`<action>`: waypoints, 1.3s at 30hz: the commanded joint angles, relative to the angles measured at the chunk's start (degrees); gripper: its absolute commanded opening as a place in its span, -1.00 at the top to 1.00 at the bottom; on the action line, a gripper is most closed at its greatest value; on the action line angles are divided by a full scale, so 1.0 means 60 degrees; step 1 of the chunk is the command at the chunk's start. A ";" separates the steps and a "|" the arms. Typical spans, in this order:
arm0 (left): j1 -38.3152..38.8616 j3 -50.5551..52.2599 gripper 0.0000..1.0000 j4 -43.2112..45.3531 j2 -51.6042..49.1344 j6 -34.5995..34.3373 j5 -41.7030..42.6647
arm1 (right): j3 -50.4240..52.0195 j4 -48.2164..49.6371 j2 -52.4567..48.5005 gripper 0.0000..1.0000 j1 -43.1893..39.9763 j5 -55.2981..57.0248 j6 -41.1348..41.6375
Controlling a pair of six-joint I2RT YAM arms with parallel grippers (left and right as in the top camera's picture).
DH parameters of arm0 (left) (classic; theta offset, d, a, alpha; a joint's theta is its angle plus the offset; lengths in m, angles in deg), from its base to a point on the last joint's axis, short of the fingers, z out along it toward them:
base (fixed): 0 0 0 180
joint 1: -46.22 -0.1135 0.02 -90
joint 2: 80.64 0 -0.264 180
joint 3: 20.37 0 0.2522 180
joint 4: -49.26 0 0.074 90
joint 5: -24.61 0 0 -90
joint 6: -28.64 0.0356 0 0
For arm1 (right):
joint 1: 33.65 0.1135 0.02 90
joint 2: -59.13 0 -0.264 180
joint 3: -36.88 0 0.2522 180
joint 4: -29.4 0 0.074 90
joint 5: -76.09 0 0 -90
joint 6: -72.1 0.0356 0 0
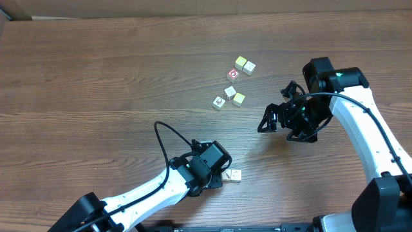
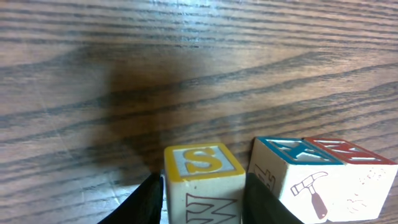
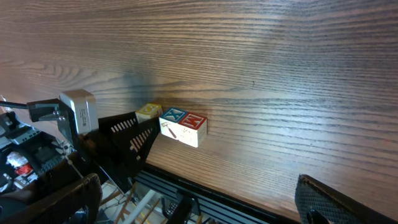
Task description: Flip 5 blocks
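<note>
My left gripper (image 2: pixel 203 200) is part open around a block (image 2: pixel 202 163) with a yellow-framed "S" on top, standing on the table; one black finger (image 2: pixel 146 202) is on each side. Just right of it are two more blocks, one blue-topped with a hammer picture (image 2: pixel 292 180) and one red-topped (image 2: pixel 351 155). From overhead this group (image 1: pixel 233 175) lies at the front, beside the left gripper (image 1: pixel 221 175). Two pale picture blocks (image 1: pixel 230 91) (image 1: pixel 219 103) lie farther back. My right gripper (image 1: pixel 273 108) hovers open and empty to their right.
In the back cluster are yellow-topped cubes (image 1: pixel 240 62) (image 1: pixel 239 99) and a red-faced cube (image 1: pixel 233 75). The table's front edge (image 3: pixel 249 202) runs close in front of the front blocks. A black cable (image 1: pixel 164 145) loops off the left arm.
</note>
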 commanded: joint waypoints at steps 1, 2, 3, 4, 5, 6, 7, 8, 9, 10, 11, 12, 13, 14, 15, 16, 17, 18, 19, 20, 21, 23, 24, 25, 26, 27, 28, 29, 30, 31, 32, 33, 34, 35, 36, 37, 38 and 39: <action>-0.0095 -0.0025 0.31 -0.0113 0.0419 0.0321 -0.0313 | -0.0189 0.0011 0.0146 -1.00 0.0040 0.0000 -0.0066; -0.0095 -0.0025 0.31 -0.0175 0.0532 0.0342 -0.0346 | -0.0189 0.0011 0.0146 -1.00 0.0040 0.0000 -0.0066; -0.0095 -0.0025 0.29 -0.0226 0.0627 0.0339 -0.0390 | -0.0189 0.0011 0.0146 -1.00 0.0040 0.0000 -0.0066; -0.0095 -0.0025 0.27 -0.0277 0.0721 0.0342 -0.0426 | -0.0189 0.0015 0.0146 -1.00 0.0040 0.0000 -0.0066; -0.0095 -0.0025 0.25 -0.0339 0.0831 0.0342 -0.0488 | -0.0189 0.0015 0.0146 -1.00 0.0040 -0.0004 -0.0066; -0.0091 -0.0025 0.24 -0.0415 0.0943 0.0339 -0.0521 | -0.0189 0.0015 0.0146 -1.00 0.0040 -0.0004 -0.0066; -0.0095 -0.0025 0.23 -0.0463 0.1035 0.0346 -0.0525 | -0.0189 0.0015 0.0146 -1.00 0.0040 -0.0004 -0.0066; -0.0095 -0.0025 0.21 -0.0477 0.1115 0.0412 -0.0510 | -0.0189 0.0011 0.0146 -1.00 0.0040 -0.0004 -0.0062; -0.0091 -0.0025 0.21 -0.0503 0.1202 0.0444 -0.0510 | -0.0189 0.0007 0.0146 -1.00 0.0040 -0.0004 -0.0062; -0.0091 -0.0025 0.26 -0.0594 0.1293 0.0441 -0.0514 | -0.0189 -0.0007 0.0146 -1.00 0.0040 -0.0004 -0.0062; -0.0095 -0.0025 0.50 -0.0685 0.1348 0.0437 -0.0514 | -0.0189 -0.0022 0.0146 -1.00 0.0040 -0.0004 -0.0066; -0.0095 -0.0025 0.78 -0.0831 0.1395 0.0401 -0.0521 | -0.0189 -0.0040 0.0146 -1.00 0.0040 -0.0004 -0.0066; -0.0095 -0.0025 0.91 -0.1013 0.1435 0.0255 -0.0554 | -0.0189 -0.0055 0.0146 -1.00 0.0040 -0.0004 -0.0066; -0.0091 -0.0025 0.91 -0.1188 0.1457 0.0113 -0.0586 | -0.0189 -0.0058 0.0146 -1.00 0.0040 -0.0004 -0.0066; -0.0091 -0.0025 0.92 -0.1421 0.1494 -0.0098 -0.0714 | -0.0189 -0.0062 0.0146 -1.00 0.0040 -0.0004 -0.0066; -0.0091 -0.0025 0.91 -0.1657 0.1519 -0.0379 -0.0925 | -0.0189 -0.0062 0.0146 -1.00 0.0040 -0.0004 -0.0066; -0.0091 -0.0025 0.91 -0.1792 0.1552 -0.0499 -0.1078 | -0.0189 -0.0058 0.0146 -1.00 0.0040 -0.0004 -0.0066; -0.0091 -0.0025 0.92 -0.1869 0.1577 -0.0495 -0.1202 | -0.0189 -0.0058 0.0146 -1.00 0.0040 -0.0004 -0.0066; -0.0091 -0.0025 0.91 -0.1909 0.1596 -0.0499 -0.1242 | -0.0189 -0.0058 0.0146 -1.00 0.0040 -0.0004 -0.0066; -0.0091 -0.0025 0.92 -0.1916 0.1610 -0.0495 -0.1242 | -0.0189 -0.0058 0.0146 -1.00 0.0040 -0.0004 -0.0066; -0.0091 -0.0025 0.91 -0.1916 0.1610 -0.0492 -0.1239 | -0.0189 -0.0062 0.0146 -1.00 0.0040 -0.0004 -0.0066; -0.0091 -0.0018 0.91 -0.1953 0.1592 -0.0492 -0.1231 | -0.0189 -0.0058 0.0146 -1.00 0.0040 -0.0004 -0.0066; -0.0091 -0.0011 0.91 -0.1960 0.1548 -0.0470 -0.1188 | -0.0189 -0.0058 0.0146 -1.00 0.0040 -0.0004 -0.0066; -0.0091 -0.0007 0.92 -0.1956 0.1497 -0.0375 -0.1100 | -0.0189 -0.0055 0.0146 -1.00 0.0040 -0.0004 -0.0066; -0.0091 0.0000 0.92 -0.1949 0.1406 -0.0295 -0.0994 | -0.0189 -0.0055 0.0146 -1.00 0.0040 -0.0004 -0.0066; -0.0091 0.0004 0.92 -0.1949 0.1286 -0.0233 -0.0951 | -0.0189 -0.0051 0.0146 -1.00 0.0040 -0.0004 -0.0066; -0.0091 0.0004 0.91 -0.1953 0.1122 -0.0237 -0.0918 | -0.0189 -0.0055 0.0146 -1.00 0.0040 -0.0004 -0.0069; -0.0091 0.0004 0.92 -0.1945 0.0976 -0.0237 -0.0878 | -0.0189 -0.0055 0.0146 -1.00 0.0040 -0.0004 -0.0066; -0.0091 0.0004 0.92 -0.1912 0.0838 -0.0237 -0.0845 | -0.0189 -0.0055 0.0146 -1.00 0.0040 -0.0004 -0.0066; -0.0091 0.0004 0.92 -0.1832 0.0645 -0.0233 -0.0794 | -0.0189 -0.0055 0.0146 -1.00 0.0040 0.0000 -0.0069; -0.0091 0.0004 0.91 -0.1749 0.0528 -0.0233 -0.0769 | -0.0189 -0.0055 0.0146 -1.00 0.0040 0.0000 -0.0069; -0.0091 0.0004 0.92 -0.1636 0.0419 -0.0200 -0.0681 | -0.0189 -0.0055 0.0146 -1.00 0.0040 0.0000 -0.0069; -0.0091 0.0004 0.91 -0.1439 0.0288 -0.0138 -0.0532 | -0.0189 -0.0051 0.0146 -1.00 0.0040 0.0000 -0.0069; -0.0091 0.0004 0.91 -0.1282 0.0208 -0.0036 -0.0448 | -0.0189 -0.0051 0.0146 -1.00 0.0040 0.0000 -0.0069; -0.0091 0.0004 0.92 -0.1162 0.0142 0.0022 -0.0357 | -0.0189 -0.0051 0.0146 -1.00 0.0040 0.0000 -0.0069; -0.0095 0.0004 0.92 -0.1078 0.0073 0.0025 -0.0324 | -0.0189 -0.0051 0.0146 -1.00 0.0040 0.0000 -0.0069; -0.0095 0.0004 0.92 -0.1056 0.0051 0.0047 -0.0324 | -0.0189 -0.0051 0.0146 -1.00 0.0040 0.0004 -0.0069; -0.0095 0.0004 0.91 -0.1049 0.0051 0.0080 -0.0324 | -0.0189 -0.0047 0.0146 -1.00 0.0040 0.0000 -0.0069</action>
